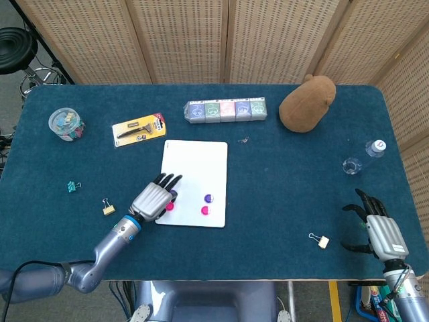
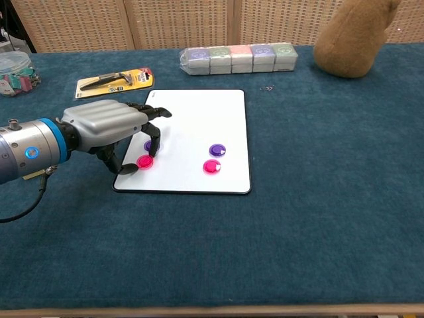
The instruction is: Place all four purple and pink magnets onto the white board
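Observation:
The white board (image 1: pixel 194 171) (image 2: pixel 199 116) lies at the table's middle. On it lie a purple magnet (image 1: pixel 208 198) (image 2: pixel 217 150) and a pink magnet (image 1: pixel 205 210) (image 2: pixel 211 166) at the right. A second pink magnet (image 1: pixel 169 206) (image 2: pixel 144 161) and a second purple magnet (image 2: pixel 149 145) lie near the board's left front corner. My left hand (image 1: pixel 154 200) (image 2: pixel 106 126) arches over those two with fingers apart, and its fingertips partly hide the purple one. It holds nothing. My right hand (image 1: pixel 379 231) rests open at the table's right front edge.
A row of small boxes (image 1: pixel 226 109) and a brown plush toy (image 1: pixel 307 102) stand behind the board. A yellow cutter pack (image 1: pixel 139 129) and a jar of clips (image 1: pixel 66 123) sit at the back left. Binder clips (image 1: pixel 108 207) (image 1: pixel 320 240) and a bottle (image 1: pixel 374 149) lie about.

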You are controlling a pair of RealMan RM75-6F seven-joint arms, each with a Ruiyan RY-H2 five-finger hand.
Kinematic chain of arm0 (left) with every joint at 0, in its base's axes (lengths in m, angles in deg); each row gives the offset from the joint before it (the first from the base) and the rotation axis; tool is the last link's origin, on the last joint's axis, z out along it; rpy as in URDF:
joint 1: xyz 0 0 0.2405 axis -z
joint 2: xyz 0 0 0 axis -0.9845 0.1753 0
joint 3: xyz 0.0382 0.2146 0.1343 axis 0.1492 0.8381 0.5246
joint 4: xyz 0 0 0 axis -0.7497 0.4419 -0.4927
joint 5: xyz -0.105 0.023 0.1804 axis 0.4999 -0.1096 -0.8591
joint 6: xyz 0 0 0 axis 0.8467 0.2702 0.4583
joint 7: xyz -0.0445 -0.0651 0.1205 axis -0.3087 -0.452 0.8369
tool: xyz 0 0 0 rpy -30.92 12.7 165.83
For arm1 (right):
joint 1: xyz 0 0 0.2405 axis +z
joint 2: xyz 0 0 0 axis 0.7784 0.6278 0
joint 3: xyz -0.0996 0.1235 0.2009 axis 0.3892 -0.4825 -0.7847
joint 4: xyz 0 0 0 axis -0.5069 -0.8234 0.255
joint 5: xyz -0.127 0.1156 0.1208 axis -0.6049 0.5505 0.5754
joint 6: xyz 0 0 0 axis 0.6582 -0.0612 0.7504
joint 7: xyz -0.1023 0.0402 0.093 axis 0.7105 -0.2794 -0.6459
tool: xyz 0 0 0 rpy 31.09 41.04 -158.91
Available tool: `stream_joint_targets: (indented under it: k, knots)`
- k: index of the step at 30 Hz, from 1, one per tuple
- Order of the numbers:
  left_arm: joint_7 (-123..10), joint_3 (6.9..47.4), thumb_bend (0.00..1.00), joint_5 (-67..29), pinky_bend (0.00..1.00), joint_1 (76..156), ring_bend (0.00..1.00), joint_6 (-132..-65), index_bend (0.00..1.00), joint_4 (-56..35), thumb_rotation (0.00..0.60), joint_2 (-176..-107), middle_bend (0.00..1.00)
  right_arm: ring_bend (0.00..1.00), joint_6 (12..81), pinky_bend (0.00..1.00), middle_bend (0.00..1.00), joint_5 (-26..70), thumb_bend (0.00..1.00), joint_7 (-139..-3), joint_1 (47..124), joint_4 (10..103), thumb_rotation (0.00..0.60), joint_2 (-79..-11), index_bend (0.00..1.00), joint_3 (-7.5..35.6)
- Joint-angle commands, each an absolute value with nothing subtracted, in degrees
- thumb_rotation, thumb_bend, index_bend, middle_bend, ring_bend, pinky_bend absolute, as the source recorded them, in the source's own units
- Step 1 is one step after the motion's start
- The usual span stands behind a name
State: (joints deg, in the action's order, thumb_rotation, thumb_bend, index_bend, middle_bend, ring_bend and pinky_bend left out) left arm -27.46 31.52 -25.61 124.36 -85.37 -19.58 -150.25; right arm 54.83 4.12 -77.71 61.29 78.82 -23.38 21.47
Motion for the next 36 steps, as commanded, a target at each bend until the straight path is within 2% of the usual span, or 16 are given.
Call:
stream_joint_targets:
  k: [1, 6, 14, 27, 33, 36]
  knots:
    - [-27.5, 31.6, 0.37, -25.6, 0.1, 124.3, 0.0, -85.5, 0.51, -19.8, 0.6, -150.0, 0.0, 0.0, 54.8, 0.0, 0.0, 4.1, 0.0, -77.7, 61.3, 78.8, 0.6, -23.4, 0.29, 21.5]
    - [-27.4, 31.6, 0.37, -25.3, 0.1, 124.4, 0.0, -85.4, 0.47, -20.1, 0.6, -149.7, 0.0, 0.0, 54.8, 0.0, 0.0, 4.1, 0.0, -77.6, 61.3, 78.9, 0.6, -23.4, 0.29, 21.5]
    - [-27.3, 31.6, 0.37, -24.8, 0.1, 124.6, 0.0, -85.2, 0.35, -20.5, 0.6, -149.4, 0.0, 0.0, 54.8, 0.0, 0.0, 4.2, 0.0, -77.7, 61.3, 79.0, 0.6, -23.3, 0.29, 21.5]
    - [-28.8, 31.7, 0.37, -25.5, 0.1, 124.6, 0.0, -85.4, 0.33, -22.6, 0.6, -147.6, 0.0, 0.0, 54.9, 0.0, 0.0, 4.1, 0.0, -77.6, 61.3, 79.1, 0.6, -23.3, 0.29, 21.5]
    - [-30.3, 30.9, 0.37, -26.3, 0.1, 124.1, 0.0, -87.1, 0.32, -24.9, 0.6, -145.6, 0.0, 0.0, 55.0, 0.0, 0.0, 4.0, 0.0, -77.7, 61.2, 79.1, 0.6, -23.2, 0.29, 21.5]
    - [-31.7, 30.2, 0.37, -26.4, 0.1, 123.3, 0.0, -88.6, 0.29, -26.8, 0.6, -143.5, 0.0, 0.0, 55.1, 0.0, 0.0, 3.8, 0.0, -77.8, 61.2, 79.2, 0.6, -23.2, 0.29, 21.5]
